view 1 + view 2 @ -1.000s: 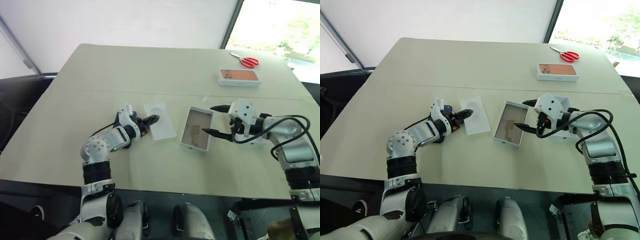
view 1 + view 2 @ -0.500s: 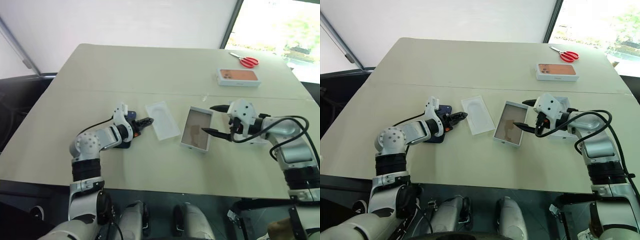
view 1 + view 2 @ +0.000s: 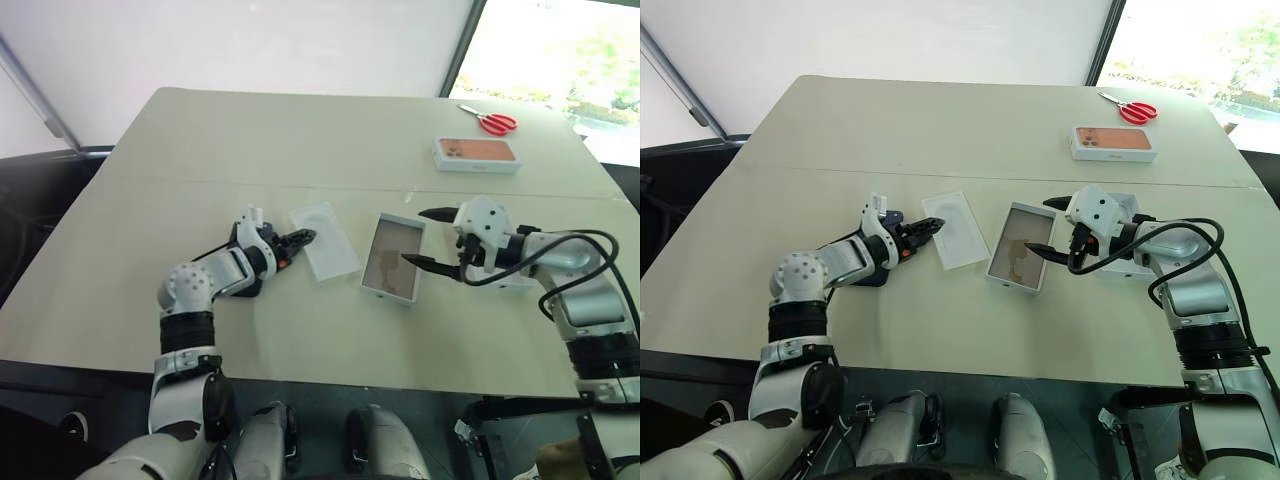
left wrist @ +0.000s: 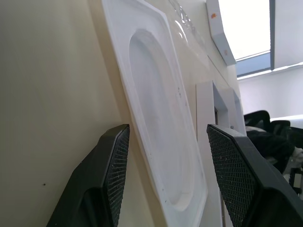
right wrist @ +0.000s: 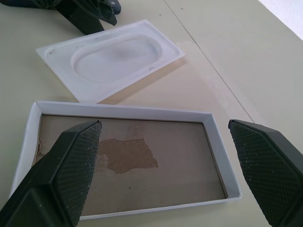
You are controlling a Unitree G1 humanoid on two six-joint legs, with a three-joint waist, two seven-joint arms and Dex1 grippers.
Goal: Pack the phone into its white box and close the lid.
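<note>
The left gripper (image 3: 925, 226), jaws apart and empty, sits at the insert (image 3: 955, 230); it should close on the insert's edge. The right gripper (image 3: 423, 240) gapes over the white box (image 3: 394, 258)

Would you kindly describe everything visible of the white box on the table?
The white box is a shallow rectangular tray, seemingly cardboard, with thin white walls and a brownish-grey floor bearing a darker torn-looking patch. It is empty and lies flat on the table, apart from the white insert. The right gripper hangs open over its edge; it is not touching the box.
</note>
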